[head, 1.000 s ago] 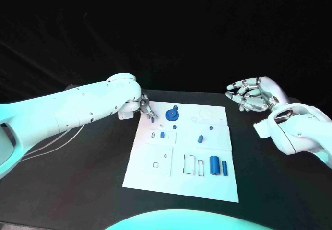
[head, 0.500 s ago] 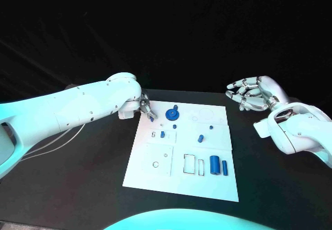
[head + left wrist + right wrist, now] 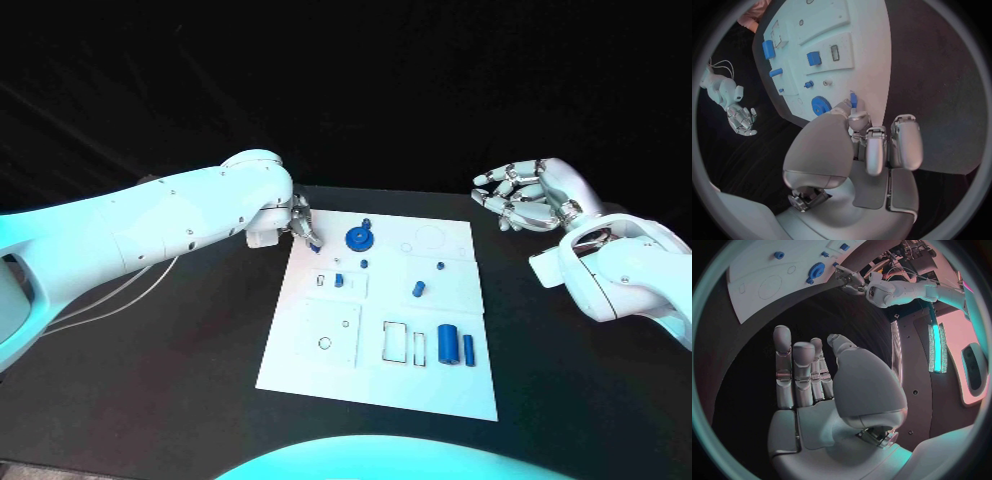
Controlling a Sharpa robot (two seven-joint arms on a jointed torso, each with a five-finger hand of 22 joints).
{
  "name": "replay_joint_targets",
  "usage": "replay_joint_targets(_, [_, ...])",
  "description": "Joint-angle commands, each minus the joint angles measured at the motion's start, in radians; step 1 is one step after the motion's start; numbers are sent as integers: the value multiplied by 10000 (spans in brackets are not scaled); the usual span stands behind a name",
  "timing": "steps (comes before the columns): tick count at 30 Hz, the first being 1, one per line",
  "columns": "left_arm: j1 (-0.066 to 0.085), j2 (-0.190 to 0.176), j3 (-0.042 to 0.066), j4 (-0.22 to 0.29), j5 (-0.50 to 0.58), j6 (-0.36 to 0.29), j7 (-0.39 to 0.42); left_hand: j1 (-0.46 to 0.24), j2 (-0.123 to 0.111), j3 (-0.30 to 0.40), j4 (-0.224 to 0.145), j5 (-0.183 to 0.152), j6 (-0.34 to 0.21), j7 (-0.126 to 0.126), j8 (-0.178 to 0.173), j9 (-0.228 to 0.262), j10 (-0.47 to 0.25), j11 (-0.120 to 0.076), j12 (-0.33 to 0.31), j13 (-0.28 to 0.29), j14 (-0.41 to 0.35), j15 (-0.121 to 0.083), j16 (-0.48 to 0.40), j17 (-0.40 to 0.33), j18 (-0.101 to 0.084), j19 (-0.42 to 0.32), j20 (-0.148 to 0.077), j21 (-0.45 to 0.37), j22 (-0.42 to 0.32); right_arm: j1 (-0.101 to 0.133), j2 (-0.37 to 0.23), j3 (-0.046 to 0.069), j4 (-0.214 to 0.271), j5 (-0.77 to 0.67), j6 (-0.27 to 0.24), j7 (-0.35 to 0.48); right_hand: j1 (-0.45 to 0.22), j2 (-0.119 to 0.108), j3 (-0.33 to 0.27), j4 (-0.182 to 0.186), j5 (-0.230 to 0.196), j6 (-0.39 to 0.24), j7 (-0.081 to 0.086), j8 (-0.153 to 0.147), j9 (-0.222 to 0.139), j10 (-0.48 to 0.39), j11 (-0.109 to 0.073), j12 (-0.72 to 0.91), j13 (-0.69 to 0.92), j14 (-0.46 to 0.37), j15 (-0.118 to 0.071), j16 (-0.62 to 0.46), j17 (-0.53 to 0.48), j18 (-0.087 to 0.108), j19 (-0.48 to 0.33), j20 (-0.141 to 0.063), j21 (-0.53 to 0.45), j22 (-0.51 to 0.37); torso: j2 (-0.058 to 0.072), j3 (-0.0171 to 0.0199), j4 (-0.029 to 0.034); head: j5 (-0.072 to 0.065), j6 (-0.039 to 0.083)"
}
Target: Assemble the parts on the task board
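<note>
We saw the left silver hand (image 3: 856,150) pinching a small blue peg (image 3: 853,99) at its fingertips above the white plastic task board's (image 3: 335,360) far-left corner; the right silver hand (image 3: 525,196) hovered off-board, fingers curled.

My left arm (image 3: 144,228) reaches in from the left edge toward the upper middle, and its hand (image 3: 299,222) has fingertips pinched together around a small blue piece (image 3: 853,100). My right hand (image 3: 528,196) sits raised at the upper right, half closed, fingers curled and holding nothing
</note>
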Motion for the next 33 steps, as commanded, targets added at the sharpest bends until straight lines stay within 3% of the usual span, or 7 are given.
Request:
replay_joint_targets(1, [-13, -36, -6, 22, 296, -33, -149, -283, -420, 1535, -798, 36, 21, -15, 122, 50, 35, 39, -69, -33, 1071, 29, 25, 2633, -69, -23, 61, -32, 13, -10, 9, 2, -6, -12, -12, 120, -61, 3, 42, 9, 72, -71, 30, 63, 14, -83, 13, 69, -11, 73, -6, -30, -2, 187, 55, -26, -50, -2, -11, 0, 1, 7, -6])
replay_joint_targets(8, [-12, -358, -26, 317, 898, -772, 245, -907, -1104, 3224, -1114, 1, 23, -36, 389, 210, 195, 56, 18, -7, 1071, 19, 25, 2633, -68, -14, 61, -32, 32, -22, 15, 2, -29, 4, -7, 121, -72, 3, 45, 18, 98, -73, 32, 67, 14, -84, 14, 72, -16, 76, -5, -37, -2, 187, 58, -27, -61, -8, -34, 9, 36, 17, -18])
replay_joint_targets(14, [-12, -998, -32, 1203, 1578, -1575, 452, -1295, -1389, 4031, -1385, -5, 50, -73, 614, 347, 311, -3, 73, 6, 1071, -11, 25, 2633, -72, 3, 41, -23, 58, -34, 19, 2, -50, 8, -1, 114, -72, 3, 45, 18, 98, -73, 32, 67, 14, -84, 14, 72, -16, 76, -5, -37, -2, 187, 58, -27, -61, -8, -47, 12, 46, 51, -24])
replay_joint_targets(22, [-38, -1715, -44, 2427, 1709, -2262, 804, -1486, -1525, 4368, -1537, -13, 58, -98, 721, 413, 286, -28, -96, -217, 1071, -30, 25, 2633, -78, 21, 22, -7, 94, -55, 20, 2, -61, 11, 4, 105, -86, -2, 45, 29, 125, -77, 34, 71, 14, -84, 16, 77, -20, 80, -4, -41, 3, 186, 64, -27, -65, -9, -36, 0, 46, 103, -6])
replay_joint_targets(28, [-240, -2143, -102, 3204, 1188, -2537, 1010, -1584, -1613, 4552, -1624, -16, 69, -111, 786, 451, 270, -41, -231, -394, 1071, -40, 25, 2633, -80, 27, 7, -3, 103, -66, 15, 1, -66, 12, 16, 84, -86, -2, 45, 29, 125, -77, 34, 71, 14, -84, 16, 77, -20, 80, -4, -41, 3, 186, 64, -27, -65, -9, -33, 14, 51, 125, -31])
replay_joint_targets(33, [-396, -2287, -145, 3527, 856, -2579, 1068, -1624, -1677, 4653, -1680, -17, 72, -119, 824, 473, 267, -50, -297, -479, 1071, -46, 25, 2633, -81, 31, 0, 1, 112, -69, 22, 1, -70, 12, 25, 78, -95, -5, 45, 36, 143, -79, 35, 74, 13, -85, 16, 79, -23, 80, -3, -51, -3, 187, 65, -26, -75, -15, -28, 6, 38, 131, -31])
